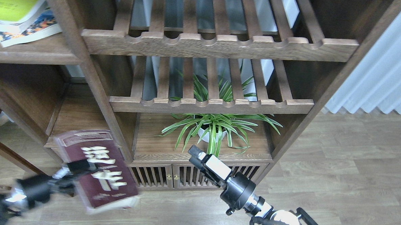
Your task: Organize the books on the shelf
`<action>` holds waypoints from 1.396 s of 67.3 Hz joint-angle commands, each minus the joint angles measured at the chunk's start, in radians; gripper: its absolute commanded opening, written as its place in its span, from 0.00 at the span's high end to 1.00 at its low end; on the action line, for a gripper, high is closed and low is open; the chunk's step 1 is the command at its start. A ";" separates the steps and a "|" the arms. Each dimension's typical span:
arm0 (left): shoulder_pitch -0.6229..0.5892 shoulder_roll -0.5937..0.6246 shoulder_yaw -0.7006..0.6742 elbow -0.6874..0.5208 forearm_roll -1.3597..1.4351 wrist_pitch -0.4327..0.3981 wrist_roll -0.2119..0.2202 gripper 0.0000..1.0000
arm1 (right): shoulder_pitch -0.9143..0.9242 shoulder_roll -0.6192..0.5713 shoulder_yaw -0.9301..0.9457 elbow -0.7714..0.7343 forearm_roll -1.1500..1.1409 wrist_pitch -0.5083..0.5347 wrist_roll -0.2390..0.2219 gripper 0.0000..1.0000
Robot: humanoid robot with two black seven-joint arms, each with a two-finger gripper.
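My left gripper [74, 169] is shut on the left edge of the thick maroon book [98, 170] with big white Chinese characters, holding it flat and blurred low at the left, in front of the cabinet. The yellow-green book [14, 3] lies on top of the smaller book with the blue picture [31, 29]. Both rest on the solid dark-brown shelf [30, 52] at the upper left. My right gripper [196, 153] is empty in front of the cabinet's lower doors; its fingers look close together, seen nearly end-on.
Two slatted racks with scalloped rails [220, 45] fill the cabinet's middle. A potted spider plant [213, 130] stands on the board below them. A post [87, 70] separates the left bay. Wood floor and a white curtain [385, 66] lie to the right.
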 commanded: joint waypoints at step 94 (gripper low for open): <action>-0.951 -0.134 0.012 0.512 0.216 0.001 0.000 0.97 | -0.013 0.000 -0.005 0.001 -0.010 0.000 -0.005 0.00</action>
